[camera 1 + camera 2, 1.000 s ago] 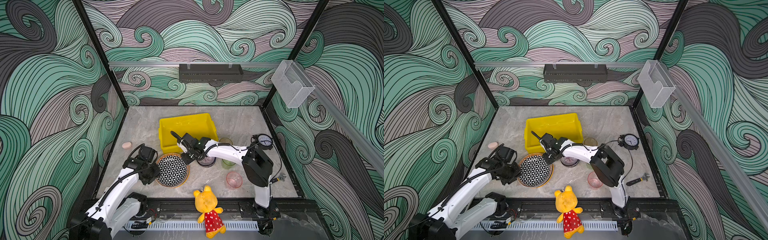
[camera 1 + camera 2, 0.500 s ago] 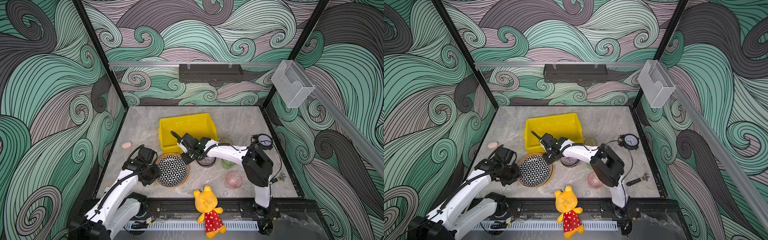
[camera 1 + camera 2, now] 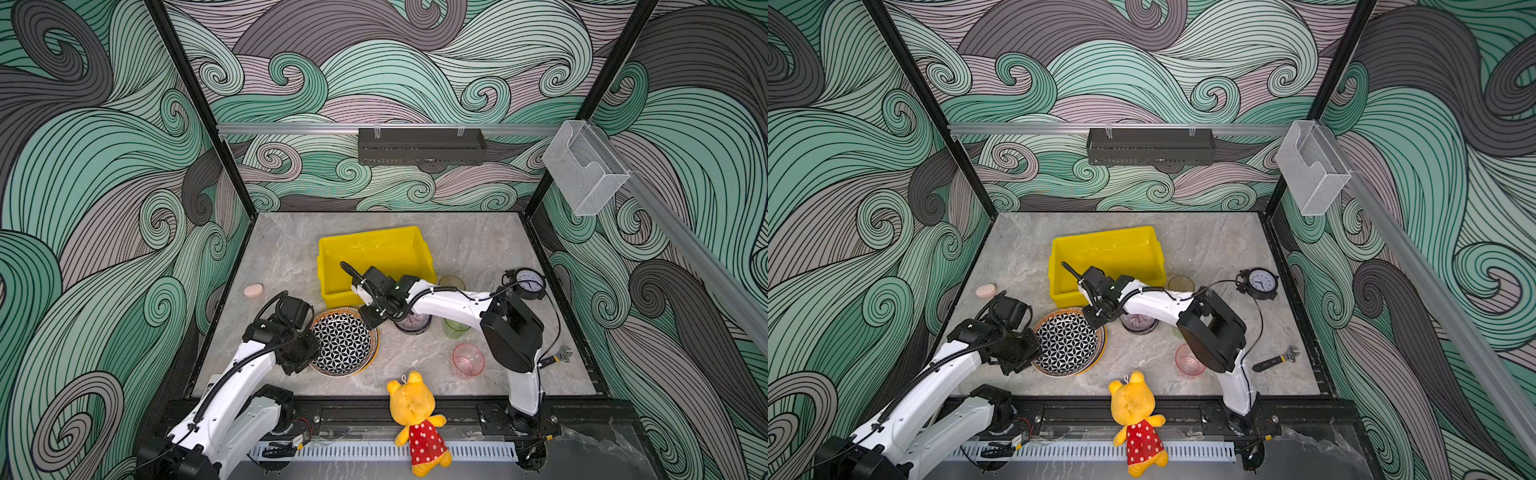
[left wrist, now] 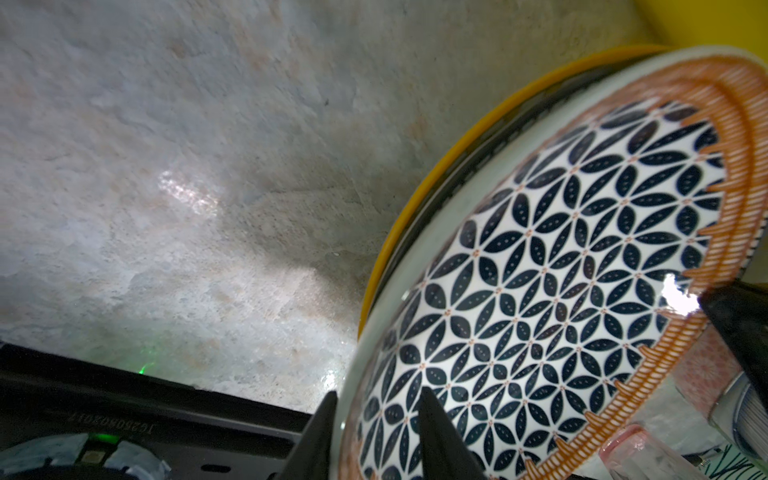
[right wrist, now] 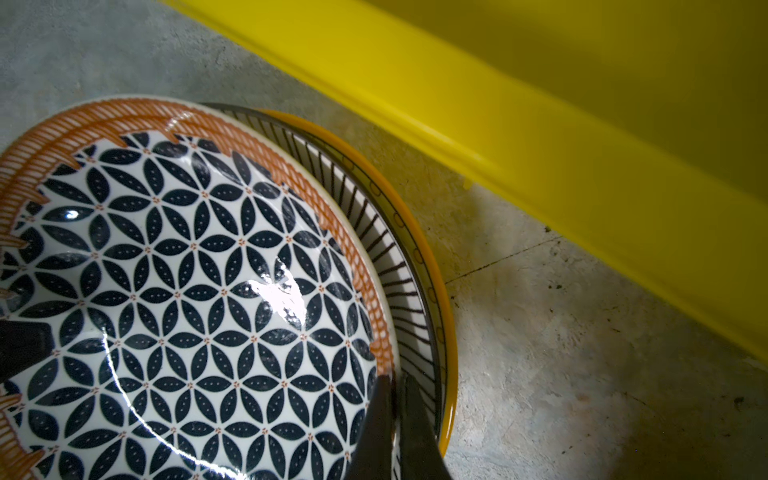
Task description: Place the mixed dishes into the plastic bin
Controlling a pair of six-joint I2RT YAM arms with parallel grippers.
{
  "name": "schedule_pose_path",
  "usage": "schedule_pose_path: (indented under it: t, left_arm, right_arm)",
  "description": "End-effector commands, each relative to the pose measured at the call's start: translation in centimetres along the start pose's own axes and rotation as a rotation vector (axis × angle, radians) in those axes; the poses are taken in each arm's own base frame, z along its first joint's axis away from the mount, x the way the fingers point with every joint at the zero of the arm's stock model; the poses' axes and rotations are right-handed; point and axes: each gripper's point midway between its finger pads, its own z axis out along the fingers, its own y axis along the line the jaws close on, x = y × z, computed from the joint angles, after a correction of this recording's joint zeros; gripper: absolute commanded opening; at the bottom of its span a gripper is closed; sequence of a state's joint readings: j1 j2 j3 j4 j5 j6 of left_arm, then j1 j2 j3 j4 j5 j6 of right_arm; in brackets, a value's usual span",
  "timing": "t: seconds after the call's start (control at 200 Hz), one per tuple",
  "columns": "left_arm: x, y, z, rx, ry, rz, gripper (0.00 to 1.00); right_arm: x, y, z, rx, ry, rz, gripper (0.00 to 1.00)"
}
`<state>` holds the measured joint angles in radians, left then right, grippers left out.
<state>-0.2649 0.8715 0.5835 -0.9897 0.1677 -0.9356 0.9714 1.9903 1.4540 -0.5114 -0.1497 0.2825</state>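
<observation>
Just before the yellow bin [image 3: 374,249], atop a stack of plates [image 5: 409,266] on the table [image 3: 415,363], sat the patterned plate [image 3: 343,343]; right jaws pinched its rim and left jaws stood partly open around the opposite rim, seemingly to lift it level.

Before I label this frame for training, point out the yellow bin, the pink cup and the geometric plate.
yellow bin [image 3: 374,249]: in a top view, its far inside wall.
pink cup [image 3: 468,360]: in a top view, its open mouth.
geometric plate [image 3: 344,341]: in a top view, middle of its pattern.
</observation>
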Motion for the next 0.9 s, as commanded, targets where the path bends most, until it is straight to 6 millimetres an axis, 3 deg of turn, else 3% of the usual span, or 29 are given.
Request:
schedule_pose_path:
  t: [0.0,0.25,0.54,0.896]
  left_arm:
    - [0.2,-0.2,-0.8,0.005,0.001,-0.001,0.35]
    - [0.5,-0.3,-0.8,0.025,0.011,-0.005,0.34]
    - [0.9,0.1,-0.1,0.032,0.013,-0.025,0.26]
    - [0.8,0.1,-1.0,0.034,-0.002,-0.013,0.07]
  right_arm:
    - [6.0,-0.7,2.9,0.021,0.202,0.013,0.06]
    - [6.0,-0.5,2.8,0.012,0.204,0.009,0.06]
    - [5.9,-0.3,2.5,0.002,0.202,0.008,0.06]
    - [5.3,-0.1,1.5,0.006,0.179,-0.001,0.07]
